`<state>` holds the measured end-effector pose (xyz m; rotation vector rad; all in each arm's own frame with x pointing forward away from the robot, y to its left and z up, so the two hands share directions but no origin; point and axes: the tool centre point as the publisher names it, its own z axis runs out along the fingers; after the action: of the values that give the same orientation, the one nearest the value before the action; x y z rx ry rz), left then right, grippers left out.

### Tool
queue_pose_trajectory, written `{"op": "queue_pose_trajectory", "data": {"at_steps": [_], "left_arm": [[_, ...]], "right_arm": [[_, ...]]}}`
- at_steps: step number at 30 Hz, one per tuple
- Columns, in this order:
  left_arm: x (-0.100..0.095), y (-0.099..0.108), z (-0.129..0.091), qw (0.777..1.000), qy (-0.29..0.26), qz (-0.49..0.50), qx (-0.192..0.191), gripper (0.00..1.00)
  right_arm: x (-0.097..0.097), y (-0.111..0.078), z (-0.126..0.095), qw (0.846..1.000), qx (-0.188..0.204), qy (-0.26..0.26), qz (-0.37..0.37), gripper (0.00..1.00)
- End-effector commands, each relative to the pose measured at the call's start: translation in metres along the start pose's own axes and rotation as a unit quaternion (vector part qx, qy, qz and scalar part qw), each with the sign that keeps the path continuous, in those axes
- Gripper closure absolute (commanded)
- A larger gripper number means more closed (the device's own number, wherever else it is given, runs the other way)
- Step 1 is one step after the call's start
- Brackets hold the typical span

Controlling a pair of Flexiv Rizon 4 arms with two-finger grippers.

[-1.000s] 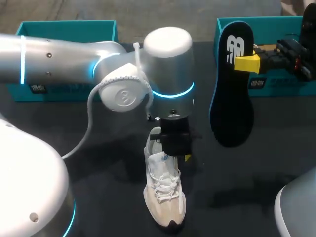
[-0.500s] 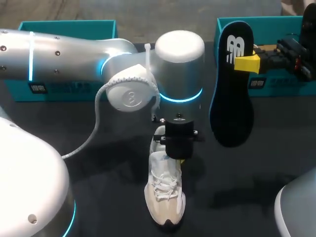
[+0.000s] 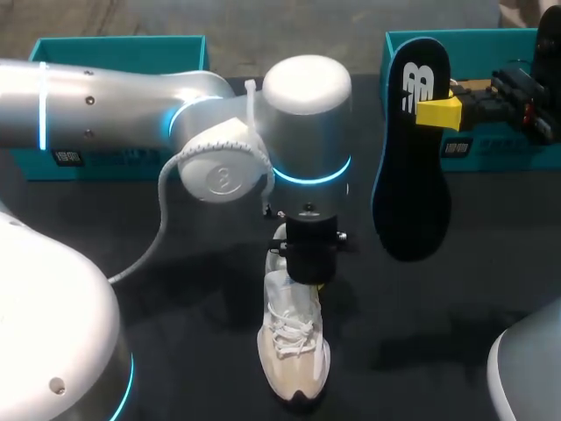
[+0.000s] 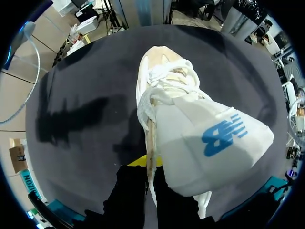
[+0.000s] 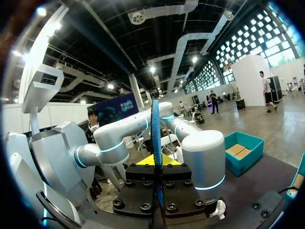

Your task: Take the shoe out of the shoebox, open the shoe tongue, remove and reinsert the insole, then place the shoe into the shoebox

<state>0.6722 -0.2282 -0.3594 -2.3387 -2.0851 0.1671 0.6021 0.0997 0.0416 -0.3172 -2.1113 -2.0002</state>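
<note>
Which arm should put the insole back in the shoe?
Right. The right gripper is shut on the black insole, held up beside the shoe. The left gripper is pinching the tongue, so it likely cannot take the insole.

The shoe [image 3: 294, 351] is woven cloth, the table [image 3: 175, 289] matt, the left arm [image 3: 105, 105] smooth silvery metal.

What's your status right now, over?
Left claw shut on shoe, standing on table. Right claw shut on insole, held aloft. Nothing in the way.

table [image 3: 456, 307] | on it: shoe [image 3: 294, 351]; left teal box [image 3: 123, 53]; right teal box [image 3: 495, 149]
</note>
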Motion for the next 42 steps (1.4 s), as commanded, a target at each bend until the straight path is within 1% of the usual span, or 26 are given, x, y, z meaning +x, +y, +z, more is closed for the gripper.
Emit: {"op": "queue_pose_trajectory", "data": {"at_steps": [1,2,3,5,6,8,9,10,11,14,18,22,25,26,28,32,34,35,40,42], "left_arm": [[0.003,-0.002,-0.001,1.0,-0.004,0.003,-0.005,1.0],[0.003,-0.002,-0.001,1.0,-0.005,0.004,-0.007,1.0],[0.003,-0.002,-0.001,1.0,-0.006,0.004,-0.007,0.91],[0.003,-0.001,-0.002,1.0,-0.014,-0.001,-0.008,0.62],[0.003,-0.001,-0.004,1.0,-0.019,-0.003,-0.006,0.56],[0.003,0.001,-0.007,1.0,-0.024,-0.008,-0.009,0.5],[0.004,0.001,-0.009,1.0,-0.026,-0.009,-0.012,0.32],[0.004,0.002,-0.012,0.999,-0.033,-0.013,-0.015,0.2],[0.004,0.003,-0.016,0.999,-0.039,-0.019,-0.015,0.12],[0.006,0.006,-0.027,0.997,-0.06,-0.032,-0.022,0.0],[0.011,0.01,-0.042,0.993,-0.097,-0.053,-0.037,0.0],[0.019,0.013,-0.06,0.983,-0.16,-0.083,-0.042,0.0],[0.026,0.013,-0.075,0.971,-0.212,-0.097,-0.048,0.0],[0.028,0.013,-0.08,0.968,-0.227,-0.101,-0.044,0.0],[0.033,0.014,-0.088,0.959,-0.257,-0.107,-0.053,0.0],[0.043,0.015,-0.103,0.941,-0.316,-0.11,-0.045,0.0],[0.048,0.016,-0.11,0.932,-0.344,-0.107,-0.05,0.0],[0.05,0.017,-0.114,0.928,-0.354,-0.105,-0.047,0.0],[0.057,0.015,-0.132,0.909,-0.404,-0.091,-0.057,0.0],[0.062,0.014,-0.14,0.901,-0.423,-0.077,-0.055,0.0]], "right_arm": [[-0.002,0.001,0.002,1.0,0.002,0.001,0.001,1.0],[-0.002,0.001,0.002,1.0,0.002,0.001,0.001,1.0],[-0.002,0.001,0.002,1.0,0.002,0.001,0.001,1.0],[-0.002,0.001,0.002,1.0,0.002,0.001,0.001,1.0],[-0.002,0.001,0.002,1.0,0.002,0.001,0.001,1.0],[-0.002,0.001,0.002,1.0,0.002,0.001,0.001,1.0],[-0.002,0.001,0.002,1.0,0.002,0.001,0.001,1.0],[-0.002,0.001,0.002,1.0,0.002,0.001,0.001,1.0],[-0.002,0.001,0.002,1.0,0.002,0.001,0.001,1.0],[-0.002,0.001,0.002,1.0,0.002,0.001,0.001,1.0],[-0.002,0.001,0.002,1.0,0.002,0.001,0.001,1.0],[-0.002,0.001,0.002,1.0,0.002,0.001,0.001,1.0],[-0.002,0.001,0.002,1.0,0.002,0.001,0.001,1.0],[-0.002,0.001,0.002,1.0,0.002,0.001,0.001,1.0],[-0.002,0.001,0.002,1.0,0.002,0.001,0.001,1.0],[-0.002,0.001,0.002,1.0,0.002,0.001,0.001,1.0],[-0.002,0.001,0.002,1.0,0.002,0.001,0.001,1.0],[-0.002,0.001,0.002,1.0,0.002,0.001,0.001,1.0],[-0.002,0.001,0.002,1.0,0.002,0.001,0.001,1.0],[-0.002,0.001,0.002,1.0,0.002,0.001,0.001,1.0]]}}
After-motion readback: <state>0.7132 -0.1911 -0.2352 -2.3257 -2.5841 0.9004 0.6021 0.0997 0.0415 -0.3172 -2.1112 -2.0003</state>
